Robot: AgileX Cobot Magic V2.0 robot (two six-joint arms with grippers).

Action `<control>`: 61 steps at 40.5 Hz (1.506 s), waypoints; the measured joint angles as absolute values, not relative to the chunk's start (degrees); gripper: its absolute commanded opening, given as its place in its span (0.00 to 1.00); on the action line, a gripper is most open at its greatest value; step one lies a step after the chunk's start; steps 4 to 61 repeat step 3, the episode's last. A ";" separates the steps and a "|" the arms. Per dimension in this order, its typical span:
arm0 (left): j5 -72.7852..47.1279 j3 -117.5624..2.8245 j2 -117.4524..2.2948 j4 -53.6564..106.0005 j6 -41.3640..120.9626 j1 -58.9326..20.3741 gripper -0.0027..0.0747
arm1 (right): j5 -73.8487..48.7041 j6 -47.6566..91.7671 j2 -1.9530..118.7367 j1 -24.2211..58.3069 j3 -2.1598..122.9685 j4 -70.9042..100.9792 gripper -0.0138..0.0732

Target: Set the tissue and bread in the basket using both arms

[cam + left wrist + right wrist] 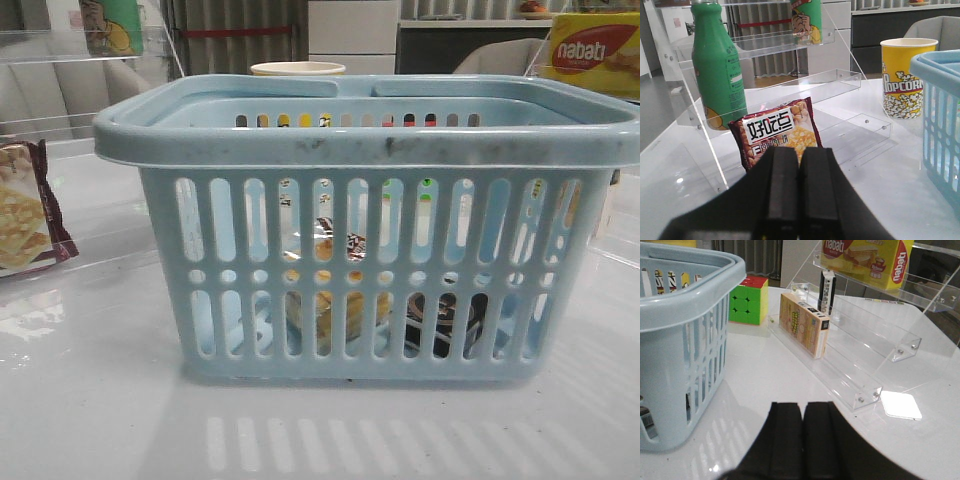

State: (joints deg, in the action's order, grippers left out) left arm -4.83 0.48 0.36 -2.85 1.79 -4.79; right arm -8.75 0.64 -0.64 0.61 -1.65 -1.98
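Bread (325, 300) and the dark tissue (445, 320) lie inside the basket (370, 150), seen through its front slots only in the front view. That view shows neither arm. The wrist views add them: the left gripper (799, 170) is clenched empty before a snack bag (777, 132), and the right gripper (803, 430) is clenched empty beside the basket, near an acrylic rack (865, 340).

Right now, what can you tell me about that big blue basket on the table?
The basket is light-blue plastic with vertical slots, a row of round holes and a thick, scuffed rim with handles folded down. It stands upright on the white table. Through the slots show the wrapped bread and a dark tissue packet inside. Neither gripper touches it.
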 measured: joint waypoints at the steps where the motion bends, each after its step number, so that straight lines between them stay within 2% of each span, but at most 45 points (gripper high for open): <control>1: -4.83 0.48 0.36 -2.85 1.79 -4.79 0.15 | -8.75 0.64 -0.64 0.61 -1.65 -1.98 0.22; 61: -4.83 0.48 0.36 -2.85 1.79 -4.79 0.15 | -8.75 0.64 -0.64 0.61 -1.65 -1.98 0.22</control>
